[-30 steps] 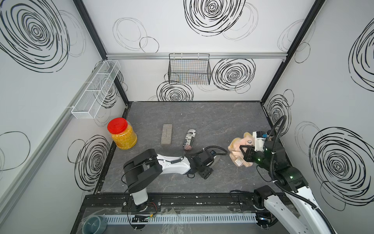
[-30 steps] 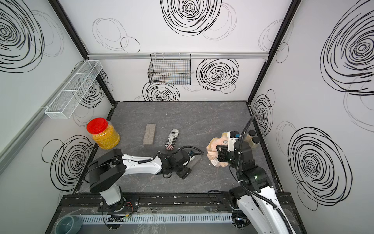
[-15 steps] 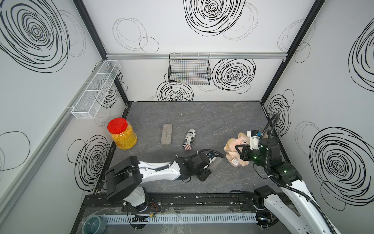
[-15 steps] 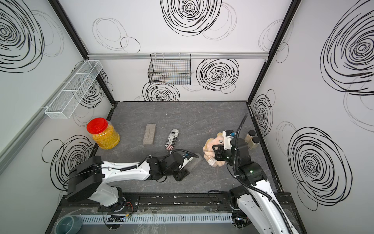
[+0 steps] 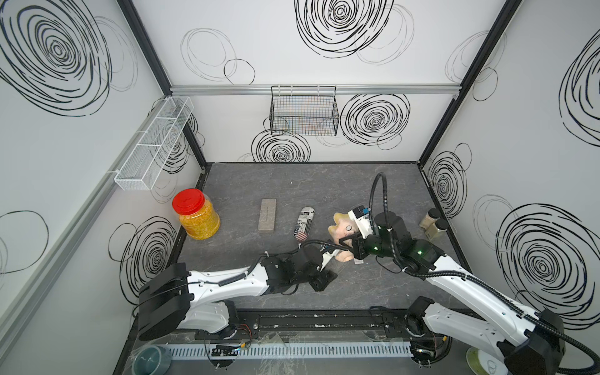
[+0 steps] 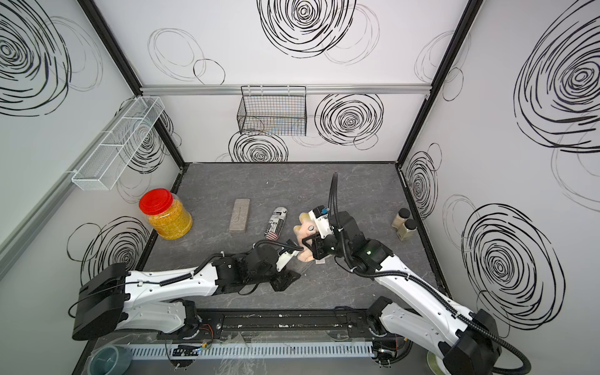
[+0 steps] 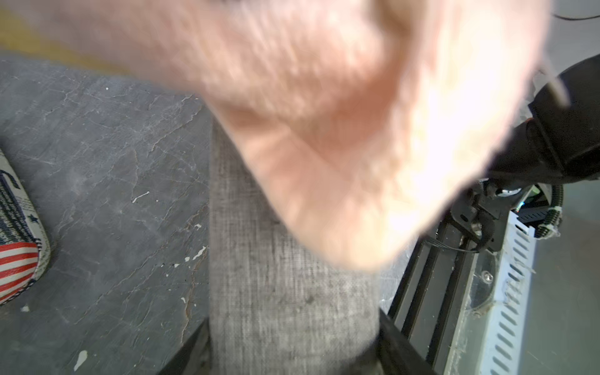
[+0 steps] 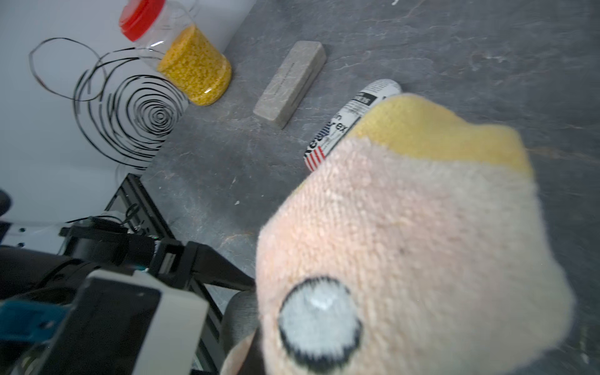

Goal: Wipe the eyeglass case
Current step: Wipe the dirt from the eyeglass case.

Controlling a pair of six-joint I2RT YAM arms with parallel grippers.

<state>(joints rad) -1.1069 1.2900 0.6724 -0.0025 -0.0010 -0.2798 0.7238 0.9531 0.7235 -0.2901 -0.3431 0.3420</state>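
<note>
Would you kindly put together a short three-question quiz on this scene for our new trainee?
1. True or false: the left fingers are shut on the grey eyeglass case.
2. What do the right fingers hold? A) the red-lidded jar B) the pink cloth C) the newspaper-print case
3. How many small bottles stand beside the wall on the robot's right?

Key: 1 true; 2 B; 3 two.
</note>
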